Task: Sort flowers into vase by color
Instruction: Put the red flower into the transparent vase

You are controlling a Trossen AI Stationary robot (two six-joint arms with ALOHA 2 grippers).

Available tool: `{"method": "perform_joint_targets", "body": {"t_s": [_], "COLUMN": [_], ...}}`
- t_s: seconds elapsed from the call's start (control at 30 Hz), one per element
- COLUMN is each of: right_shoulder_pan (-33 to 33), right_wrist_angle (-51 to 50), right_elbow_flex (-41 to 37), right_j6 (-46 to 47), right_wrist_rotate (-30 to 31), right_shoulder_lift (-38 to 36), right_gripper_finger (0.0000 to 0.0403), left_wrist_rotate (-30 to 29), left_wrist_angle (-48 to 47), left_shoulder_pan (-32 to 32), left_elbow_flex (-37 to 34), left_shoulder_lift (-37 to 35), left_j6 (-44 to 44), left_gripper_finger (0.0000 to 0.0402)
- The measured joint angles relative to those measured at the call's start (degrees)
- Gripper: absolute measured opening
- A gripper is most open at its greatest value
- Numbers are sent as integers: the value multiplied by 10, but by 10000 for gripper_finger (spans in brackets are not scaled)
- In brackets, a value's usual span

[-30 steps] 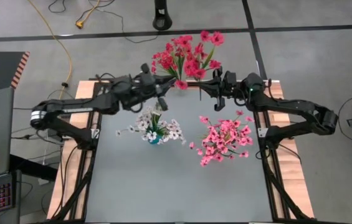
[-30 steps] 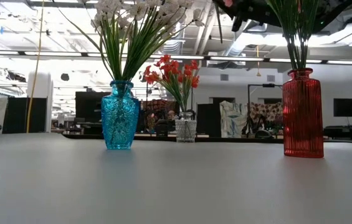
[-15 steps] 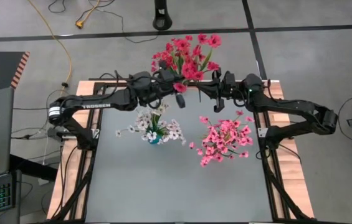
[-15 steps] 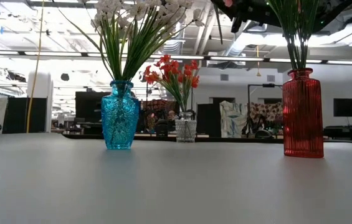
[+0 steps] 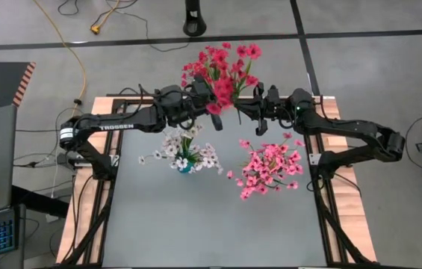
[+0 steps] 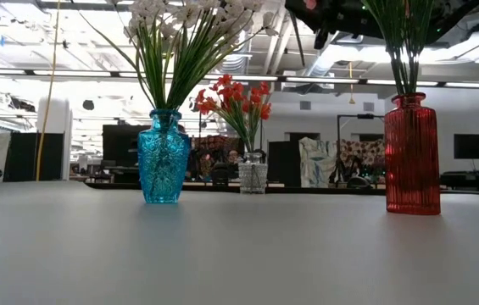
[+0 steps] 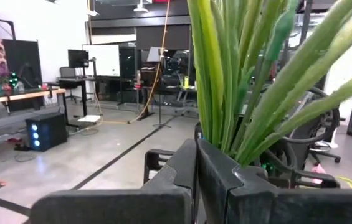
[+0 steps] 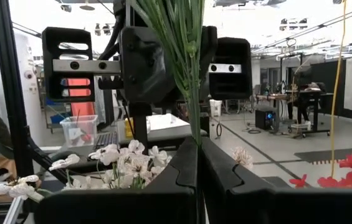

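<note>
At twelve o'clock on the table, above its far edge, we hold the red flowers (image 5: 222, 69) with our right arm. Our left gripper (image 5: 205, 96) comes in from nine o'clock and our right gripper (image 5: 246, 110) from three o'clock, meeting at the stems below the blossoms. In the left wrist view the left fingers (image 7: 219, 180) are shut just in front of a thick sheaf of green stems. In the right wrist view the right fingers (image 8: 182, 168) are pressed together on a thin part of the same bunch, with the left gripper's body just behind it. We judge this to be the start of a handover or a two-handed steadying: long floppy stems swing if gripped at one point only, so a second grip would keep them upright.

The other colours already stand sorted. The white flowers (image 5: 184, 152) fill the blue vase (image 6: 163, 158) toward ten o'clock. The pink flowers (image 5: 269, 167) fill the red vase (image 6: 412, 155) toward two o'clock. In the low view a small pale vase (image 6: 253, 177) with red blossoms stands at the far edge, so we judge the bunch belongs there.
</note>
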Motion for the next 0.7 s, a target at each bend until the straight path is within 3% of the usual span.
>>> {"method": "perform_joint_targets", "body": {"t_s": [0.3,0.7], "right_shoulder_pan": [-1,-1], "right_wrist_angle": [0,2], "right_elbow_flex": [0,0], "right_j6": [0,0], "right_wrist_rotate": [3,15], "right_shoulder_lift": [0,0], "right_gripper_finger": [32,34], "left_wrist_rotate": [1,-1], "left_wrist_angle": [-62,-52], "left_shoulder_pan": [0,0], "left_elbow_flex": [1,1], "left_shoulder_lift": [0,0], "left_j6": [-3,-52], "left_gripper_finger": [0,0]}}
